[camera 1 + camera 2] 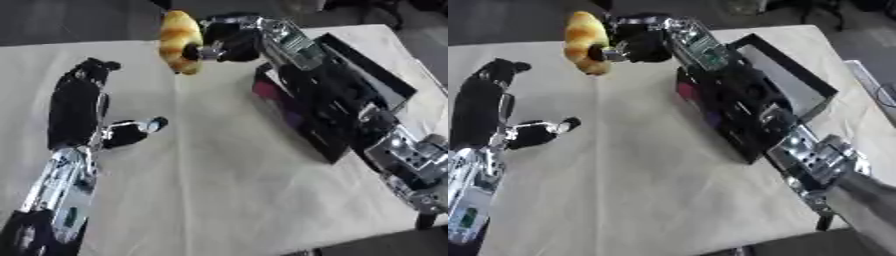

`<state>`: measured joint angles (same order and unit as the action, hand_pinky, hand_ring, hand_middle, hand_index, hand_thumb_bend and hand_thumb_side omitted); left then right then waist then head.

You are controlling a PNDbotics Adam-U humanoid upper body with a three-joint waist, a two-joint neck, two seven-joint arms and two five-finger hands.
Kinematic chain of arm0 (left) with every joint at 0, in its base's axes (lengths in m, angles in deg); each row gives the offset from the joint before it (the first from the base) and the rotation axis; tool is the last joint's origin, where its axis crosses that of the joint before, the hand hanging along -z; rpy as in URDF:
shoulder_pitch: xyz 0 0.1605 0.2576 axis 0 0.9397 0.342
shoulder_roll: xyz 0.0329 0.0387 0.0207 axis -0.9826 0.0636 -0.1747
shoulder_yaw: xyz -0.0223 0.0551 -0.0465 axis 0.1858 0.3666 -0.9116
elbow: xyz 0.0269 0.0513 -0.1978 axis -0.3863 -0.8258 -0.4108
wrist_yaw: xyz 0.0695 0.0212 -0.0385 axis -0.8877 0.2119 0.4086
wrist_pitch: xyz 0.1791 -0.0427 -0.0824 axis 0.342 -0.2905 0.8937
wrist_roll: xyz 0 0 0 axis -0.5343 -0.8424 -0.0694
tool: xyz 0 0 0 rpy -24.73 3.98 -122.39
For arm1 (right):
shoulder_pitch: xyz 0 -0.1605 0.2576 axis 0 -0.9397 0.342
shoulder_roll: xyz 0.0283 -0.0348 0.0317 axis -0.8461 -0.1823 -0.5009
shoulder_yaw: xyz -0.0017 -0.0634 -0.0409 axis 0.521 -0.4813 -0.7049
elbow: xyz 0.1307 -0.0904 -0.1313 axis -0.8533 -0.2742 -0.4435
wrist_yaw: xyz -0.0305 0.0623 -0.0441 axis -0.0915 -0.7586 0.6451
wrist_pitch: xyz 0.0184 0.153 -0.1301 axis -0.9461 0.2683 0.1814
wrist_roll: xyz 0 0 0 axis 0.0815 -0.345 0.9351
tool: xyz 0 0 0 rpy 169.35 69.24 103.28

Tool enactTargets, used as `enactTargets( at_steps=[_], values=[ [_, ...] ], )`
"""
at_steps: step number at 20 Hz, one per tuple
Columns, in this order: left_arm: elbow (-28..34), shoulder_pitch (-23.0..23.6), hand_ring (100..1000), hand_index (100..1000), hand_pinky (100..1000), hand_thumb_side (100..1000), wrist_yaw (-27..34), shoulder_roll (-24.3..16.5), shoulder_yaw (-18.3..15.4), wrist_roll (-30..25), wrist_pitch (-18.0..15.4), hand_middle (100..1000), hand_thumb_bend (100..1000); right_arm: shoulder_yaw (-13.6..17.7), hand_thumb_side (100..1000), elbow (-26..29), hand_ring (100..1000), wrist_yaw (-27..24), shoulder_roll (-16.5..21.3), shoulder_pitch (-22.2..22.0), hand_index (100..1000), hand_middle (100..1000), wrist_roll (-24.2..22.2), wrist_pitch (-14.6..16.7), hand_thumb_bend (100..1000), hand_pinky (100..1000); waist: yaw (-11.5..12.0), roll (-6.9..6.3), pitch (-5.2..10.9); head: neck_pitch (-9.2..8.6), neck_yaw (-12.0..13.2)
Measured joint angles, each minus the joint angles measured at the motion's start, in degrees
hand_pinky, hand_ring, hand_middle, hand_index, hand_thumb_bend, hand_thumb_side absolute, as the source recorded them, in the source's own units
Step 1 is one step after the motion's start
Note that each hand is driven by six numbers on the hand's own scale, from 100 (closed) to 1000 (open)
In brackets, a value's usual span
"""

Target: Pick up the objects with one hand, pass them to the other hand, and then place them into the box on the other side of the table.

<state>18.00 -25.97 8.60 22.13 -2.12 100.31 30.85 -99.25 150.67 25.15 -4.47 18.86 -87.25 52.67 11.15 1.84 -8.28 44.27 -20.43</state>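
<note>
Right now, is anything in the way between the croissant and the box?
Nothing visible. The right robot hand holds the croissant up above the table, and the open box sits just to its right, with only the robot's own arm reaching over it.

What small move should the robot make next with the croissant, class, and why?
Probably swing the right hand back over the box and lower the croissant in. The hand's fingers are curled round the croissant, held up to the left of the box, not above its opening. The left hand is held open above the table, holding nothing.
</note>
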Motion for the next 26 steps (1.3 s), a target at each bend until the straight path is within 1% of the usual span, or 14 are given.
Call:
enactTargets(
  at_steps=[6,13,19,26],
  values=[
    [-0.03,0.34,761,775,809,403,0.00,-0.60,-0.01,-0.01,-0.05,671,913,1.76,224,1.26,735,-4.14,4.43,-1.97,668,553,1.94,-1.19,100,1000,-0.60,-0.15,0.01,0.00,0.20],
    [-0.33,0.43,761,775,809,403,0.00,-0.88,-0.02,-0.15,-0.20,671,913,4.16,224,2.35,735,-6.88,9.22,-5.32,668,553,4.27,-1.91,100,1000,-1.12,-0.45,0.01,0.00,0.31],
    [-0.33,0.48,761,776,808,402,0.00,-1.25,-0.03,-0.10,-0.26,671,913,5.93,220,2.89,734,-9.06,13.57,-8.65,664,551,6.26,-0.39,100,1000,-1.30,-0.56,0.07,0.00,0.13],
    [-0.30,0.77,761,776,809,401,0.00,-1.50,-0.04,0.07,-0.35,671,912,7.32,212,3.89,731,-10.66,18.07,-13.07,660,549,8.00,2.84,100,1000,-1.31,-0.56,0.15,0.00,-0.90]
  ],
)
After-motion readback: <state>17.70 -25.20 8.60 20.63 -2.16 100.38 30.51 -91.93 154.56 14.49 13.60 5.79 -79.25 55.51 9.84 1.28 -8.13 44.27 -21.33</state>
